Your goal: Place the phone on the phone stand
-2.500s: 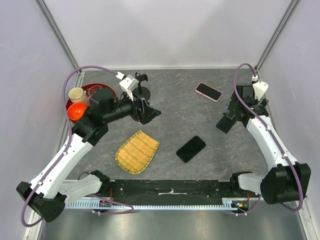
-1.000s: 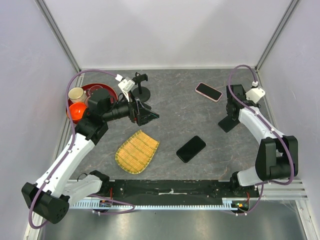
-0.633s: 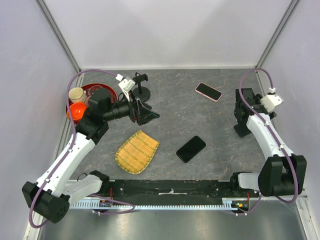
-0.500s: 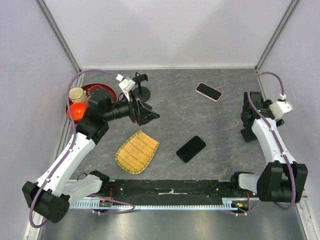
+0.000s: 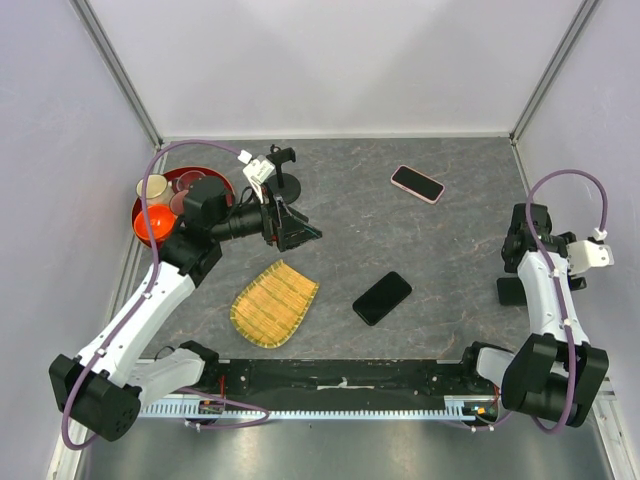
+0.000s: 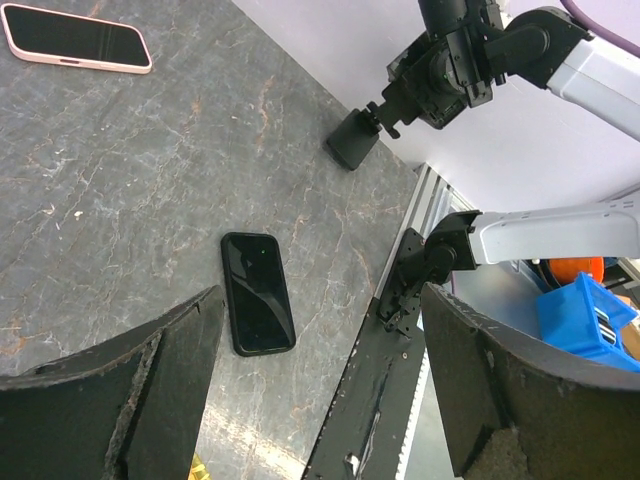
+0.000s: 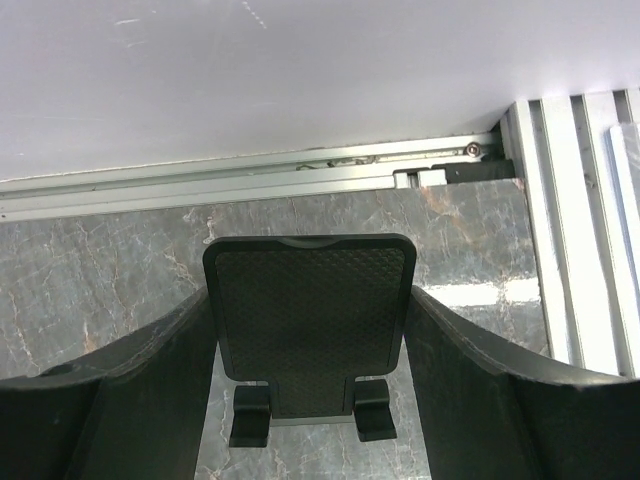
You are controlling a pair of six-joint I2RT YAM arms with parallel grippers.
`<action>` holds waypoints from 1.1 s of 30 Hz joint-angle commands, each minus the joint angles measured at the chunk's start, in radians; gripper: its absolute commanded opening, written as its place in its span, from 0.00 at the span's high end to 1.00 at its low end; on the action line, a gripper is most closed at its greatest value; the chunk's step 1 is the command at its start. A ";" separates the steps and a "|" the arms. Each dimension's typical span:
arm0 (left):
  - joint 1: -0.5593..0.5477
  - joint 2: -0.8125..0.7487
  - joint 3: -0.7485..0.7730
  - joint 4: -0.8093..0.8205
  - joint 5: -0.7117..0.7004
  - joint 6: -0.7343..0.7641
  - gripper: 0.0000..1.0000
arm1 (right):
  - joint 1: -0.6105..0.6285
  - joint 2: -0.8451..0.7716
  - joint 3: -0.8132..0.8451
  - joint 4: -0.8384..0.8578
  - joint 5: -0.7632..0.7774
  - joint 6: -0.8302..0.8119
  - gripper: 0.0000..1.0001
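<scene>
Left tool [image 6: 322, 300] spread wide, empty, hovers over bench [image 5: 350, 225]. Phone [image 5: 417, 183] lies flat, screen up, well ahead of this tool and off to side. Phone stand [image 5: 285, 183] upright, just beside same tool. Right tool [image 7: 308, 300] pinches flat folding stand [image 7: 310, 330]; phone well apart from it. We judge phone stiff, light, glass slippery, low on bench. We would take it across width, by pink long edges near middle, not by screen.
</scene>
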 commanded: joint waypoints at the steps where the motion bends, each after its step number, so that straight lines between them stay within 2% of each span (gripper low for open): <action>1: -0.001 -0.003 -0.001 0.053 0.038 -0.041 0.15 | -0.003 -0.012 -0.003 -0.077 0.013 0.187 1.00; 6: -0.002 -0.002 -0.002 0.055 0.038 -0.044 0.15 | -0.003 0.006 0.004 -0.084 0.005 0.235 0.96; 11: -0.002 -0.005 -0.002 0.053 0.035 -0.038 0.15 | -0.003 0.090 0.044 -0.086 0.017 0.197 0.91; 14: -0.002 -0.006 -0.001 0.053 0.038 -0.039 0.15 | -0.003 0.121 0.061 -0.084 0.014 0.168 0.80; 15: -0.002 -0.005 -0.001 0.053 0.038 -0.038 0.15 | -0.003 0.125 0.063 -0.077 0.011 0.157 0.67; 17: -0.002 -0.005 -0.001 0.053 0.038 -0.039 0.15 | -0.003 0.130 0.063 -0.031 -0.004 0.082 0.54; 18: -0.002 -0.005 -0.001 0.053 0.038 -0.036 0.15 | -0.002 0.132 0.060 -0.016 -0.009 0.053 0.36; 21: -0.002 -0.002 -0.001 0.053 0.040 -0.038 0.15 | 0.003 0.121 0.052 0.046 -0.021 -0.059 0.02; 25: -0.002 0.002 -0.001 0.052 0.043 -0.038 0.15 | 0.038 0.127 0.090 0.058 -0.020 -0.171 0.02; 30: -0.002 0.014 -0.001 0.053 0.041 -0.036 0.15 | 0.110 0.144 0.199 -0.052 0.052 -0.210 0.02; 33: -0.002 0.020 -0.002 0.053 0.040 -0.035 0.15 | 0.227 0.116 0.259 -0.077 0.109 -0.266 0.02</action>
